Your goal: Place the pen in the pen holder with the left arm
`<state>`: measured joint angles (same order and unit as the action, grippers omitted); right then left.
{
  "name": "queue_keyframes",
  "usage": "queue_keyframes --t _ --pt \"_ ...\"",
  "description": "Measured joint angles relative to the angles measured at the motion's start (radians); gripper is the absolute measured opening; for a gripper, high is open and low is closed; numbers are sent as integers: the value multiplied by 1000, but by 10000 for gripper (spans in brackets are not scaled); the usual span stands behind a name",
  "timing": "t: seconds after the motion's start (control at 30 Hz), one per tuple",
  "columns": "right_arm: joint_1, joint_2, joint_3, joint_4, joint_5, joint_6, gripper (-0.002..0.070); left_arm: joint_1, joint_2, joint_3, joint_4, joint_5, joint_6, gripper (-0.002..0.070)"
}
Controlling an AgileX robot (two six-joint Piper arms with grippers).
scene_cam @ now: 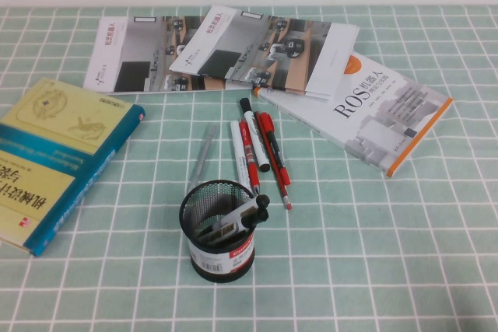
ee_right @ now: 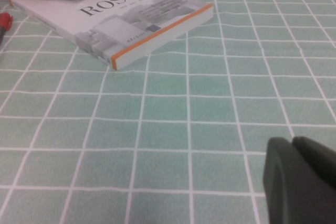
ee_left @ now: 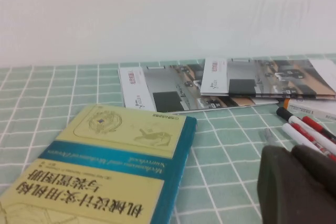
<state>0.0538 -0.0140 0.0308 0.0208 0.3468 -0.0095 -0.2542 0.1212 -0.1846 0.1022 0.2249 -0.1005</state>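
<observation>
The pen (scene_cam: 243,214), white-barrelled with a black cap, leans inside the pen holder (scene_cam: 220,257), a black wire-mesh cup with a white and red label. Its capped end pokes out over the cup's right rim. No arm or gripper shows in the high view. In the left wrist view my left gripper (ee_left: 291,151) is shut, its two dark fingers pressed together with nothing between them, high over the cloth beside the yellow and teal book (ee_left: 105,166). My right gripper (ee_right: 291,141) is likewise shut and empty, over bare checked cloth in the right wrist view.
Several loose markers (scene_cam: 261,149) and a grey translucent pen (scene_cam: 201,157) lie just behind the cup. A yellow and teal book (scene_cam: 54,153) lies at the left, a white ROS book (scene_cam: 381,114) at the right, and brochures (scene_cam: 218,48) along the back.
</observation>
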Motion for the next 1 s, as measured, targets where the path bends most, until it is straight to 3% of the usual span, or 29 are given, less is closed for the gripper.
queue_keyframes --t 0.13,0.4,0.67,1.0 --pt "0 0 0 0 0 0 -20 2 -115 94 -20 -1 13 0" --pt "0 0 0 0 0 0 -20 2 -130 197 -55 7 20 0" --pt "0 0 0 0 0 0 -20 2 -130 210 -81 139 19 0" --pt "0 0 0 0 0 0 -20 2 -130 208 -82 151 31 -1"
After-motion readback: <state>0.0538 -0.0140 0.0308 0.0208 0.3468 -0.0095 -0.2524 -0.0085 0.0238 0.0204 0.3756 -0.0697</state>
